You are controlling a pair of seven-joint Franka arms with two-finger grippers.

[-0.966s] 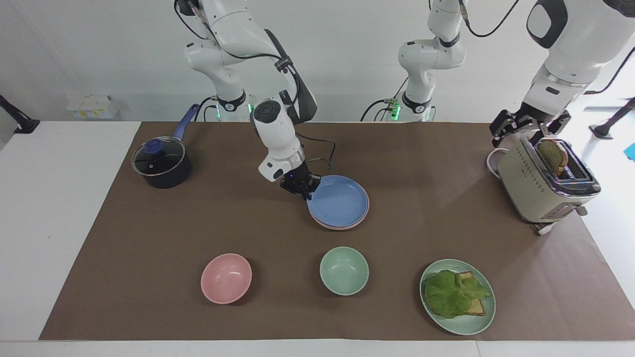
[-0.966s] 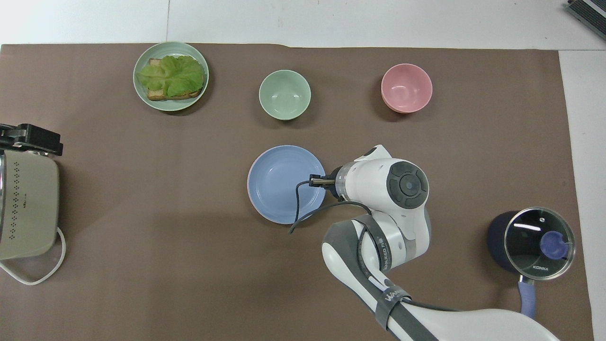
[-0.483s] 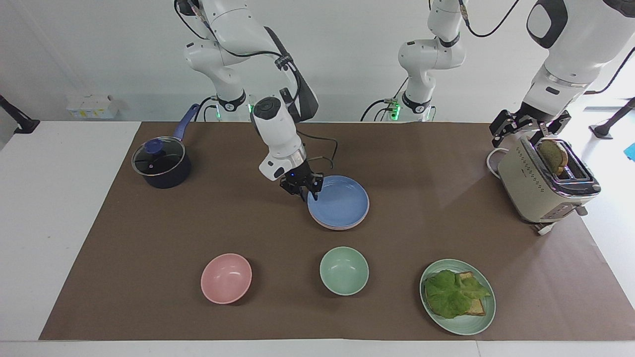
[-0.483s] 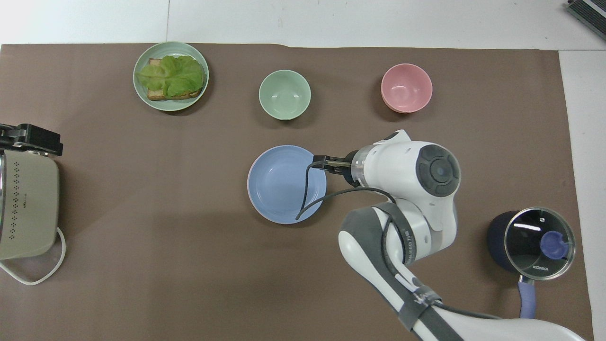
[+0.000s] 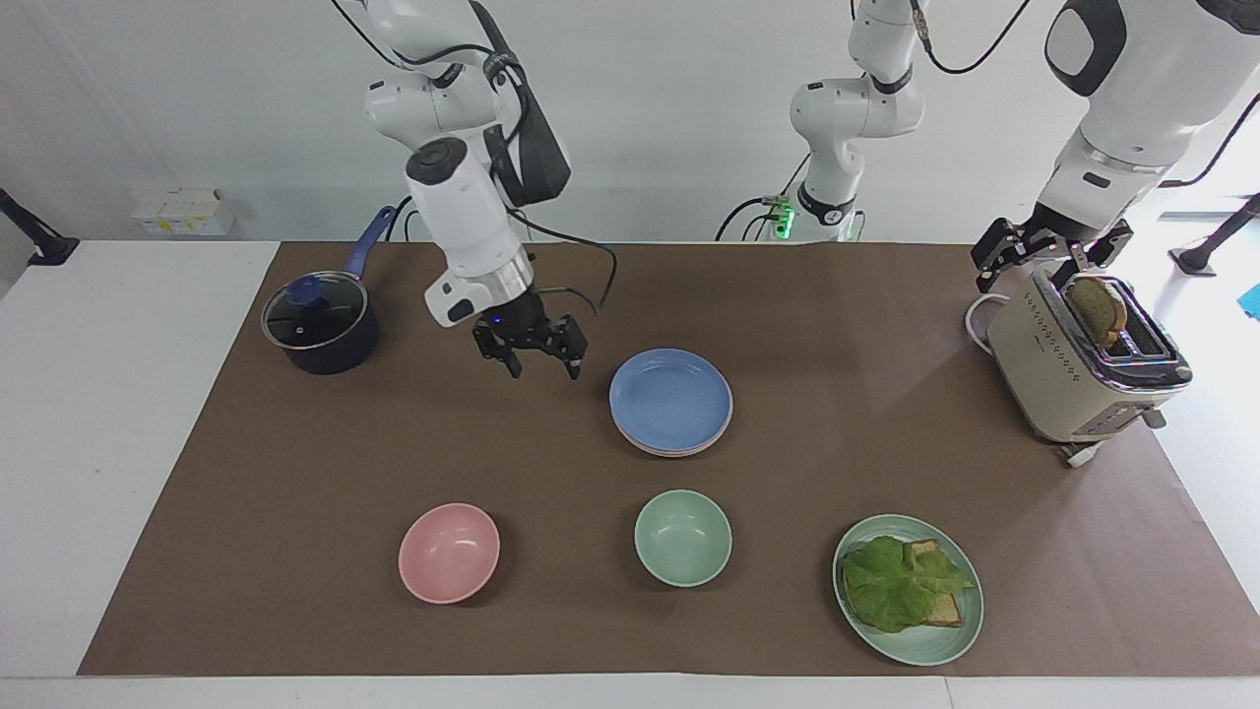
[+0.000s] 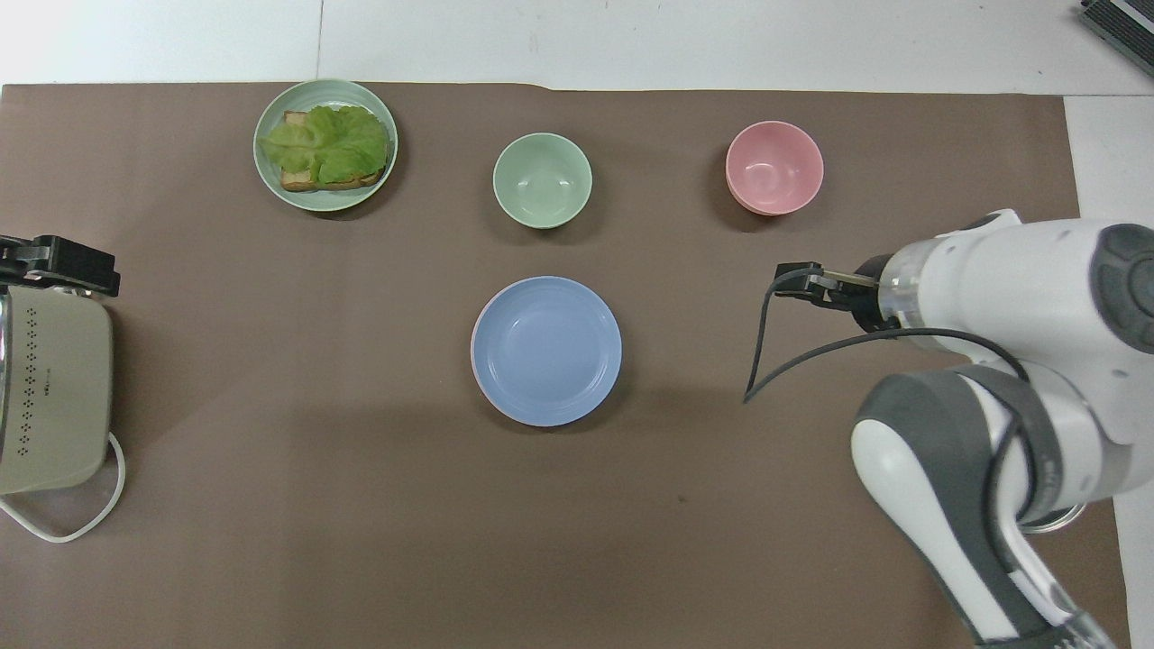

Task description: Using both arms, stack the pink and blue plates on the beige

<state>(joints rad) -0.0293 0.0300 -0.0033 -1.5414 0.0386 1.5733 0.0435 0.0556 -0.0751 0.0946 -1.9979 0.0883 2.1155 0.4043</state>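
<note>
Though idle in this job, pot (image 5: 320, 325): lidded, near the desk's corner by the right arm's base, out of the way of the work.
Right gripper (image 5: 543, 366): raised over bare mat between pot and plates, jaws spread wide, nothing held; probably kept clear so as not to nudge the stack.
Pink bowl (image 5: 449, 551): near the desk's edge farthest from the robots, toward the right arm's end; no part of the stack.
Blue plate (image 5: 670, 394): mid-desk, top of the stack, level and centred on what lies beneath; stacking looks done.
Pink plate (image 5: 679, 448): directly under the blue, only a thin rim showing.
Beige plate: hidden under the other two; impossible to make out, so only presumed at the bottom.
Green bowl (image 5: 683, 538): between stack and farthest edge, empty.
Green plate (image 5: 908, 589): by the same edge, toward the left arm's end, bearing lettuce and toast.
Toaster (image 5: 1078, 369): at the left arm's end edge, bread in its slot; partly cut off in the overhead view.
Left gripper (image 5: 1051, 258): waits over the toaster, jaws apart, gripping nothing.
</note>
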